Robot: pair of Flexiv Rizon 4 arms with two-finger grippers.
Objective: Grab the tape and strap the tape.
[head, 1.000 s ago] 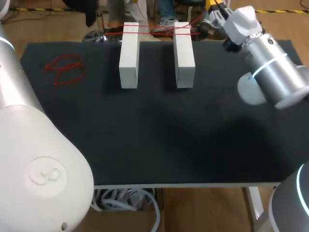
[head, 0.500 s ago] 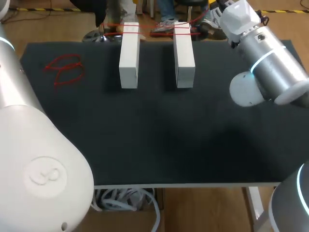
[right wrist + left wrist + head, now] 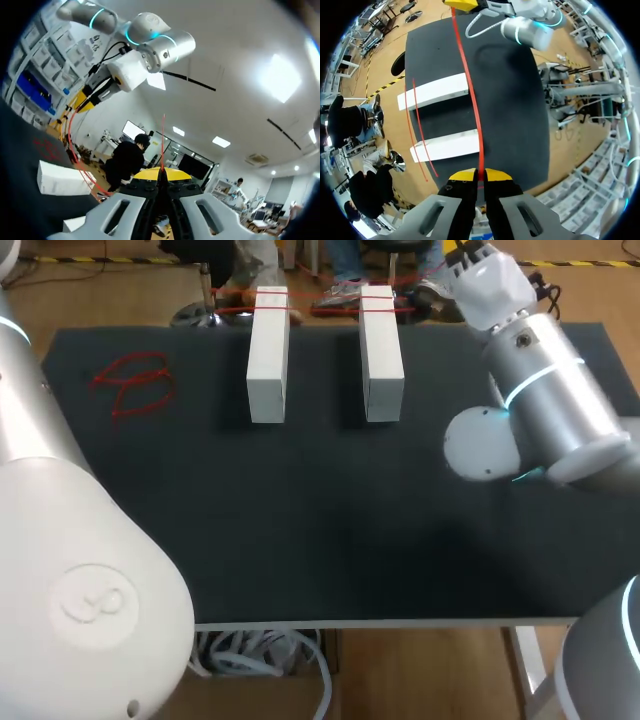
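- Left gripper (image 3: pixel 480 175), nearest in its own wrist view: both yellow tips pinched together on the red tape (image 3: pixel 472 100), no gap showing.
- From that pinch the tape runs straight out over the black table (image 3: pixel 330 530).
- It passes across the left block (image 3: pixel 445 145), then the right block (image 3: pixel 435 91). Whether it touches them, I cannot tell.
- Two more red strands cross the blocks' far ends (image 3: pixel 415 120). In the head view they lie by the table's far edge.
- A loose red loop (image 3: pixel 135 385) lies on the table, well apart, left of the blocks.
- Right arm (image 3: pixel 545 390) comes in over the table's far right corner.
- Right gripper (image 3: pixel 161 175), farthest out: tips squeezed tight on the tape, a thin red line rising from between them.
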